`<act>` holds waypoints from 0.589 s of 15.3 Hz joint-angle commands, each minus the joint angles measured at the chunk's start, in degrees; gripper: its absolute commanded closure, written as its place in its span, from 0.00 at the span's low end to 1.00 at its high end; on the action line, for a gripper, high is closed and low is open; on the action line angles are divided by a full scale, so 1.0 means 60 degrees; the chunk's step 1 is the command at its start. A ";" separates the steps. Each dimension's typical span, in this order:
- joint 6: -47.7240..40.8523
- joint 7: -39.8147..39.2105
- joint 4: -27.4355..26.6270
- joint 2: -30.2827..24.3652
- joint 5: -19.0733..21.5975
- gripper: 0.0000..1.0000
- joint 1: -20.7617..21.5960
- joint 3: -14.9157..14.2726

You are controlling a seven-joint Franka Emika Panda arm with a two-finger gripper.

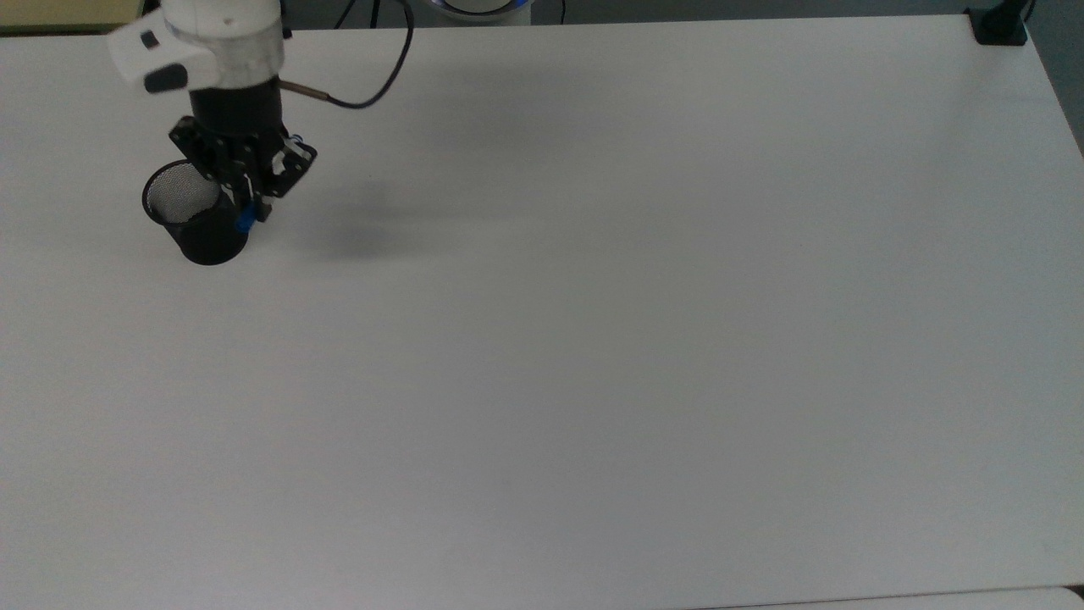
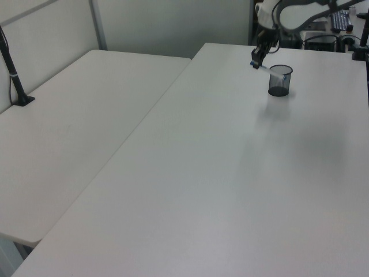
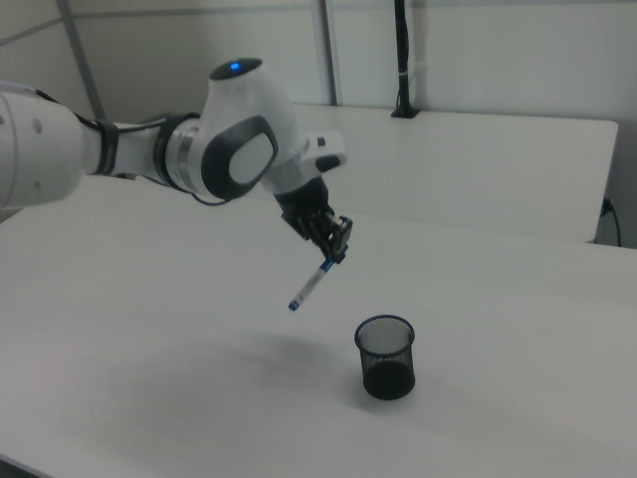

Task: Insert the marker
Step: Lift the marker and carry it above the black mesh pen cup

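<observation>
In the right view's centre, the claw [image 3: 336, 242] is clamped on the marker [image 3: 311, 286], which hangs tilted in the air, up-left of the black mesh cup [image 3: 385, 357] on the desk [image 3: 518, 329].

Cup [image 1: 196, 213] sits on the table [image 1: 593, 339] at the upper left of the top view, near the far left edge. The gripper [image 1: 246, 182] hangs just above and right of the cup's rim there, with the marker [image 1: 245, 222] clamped in it, overlapping the cup's right side. In the right view the cup [image 3: 385, 357] is lower centre, and the marker [image 3: 310, 287] hangs tilted in the air up and left of it, off the table, under the gripper [image 3: 336, 242]. In the left view the cup [image 2: 279, 79] is upper right, the marker [image 2: 266, 68] just left of its rim.
</observation>
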 commanded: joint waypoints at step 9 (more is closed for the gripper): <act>0.4964 -0.1370 -0.2225 -0.1024 0.0362 1.00 -0.1368 -0.0109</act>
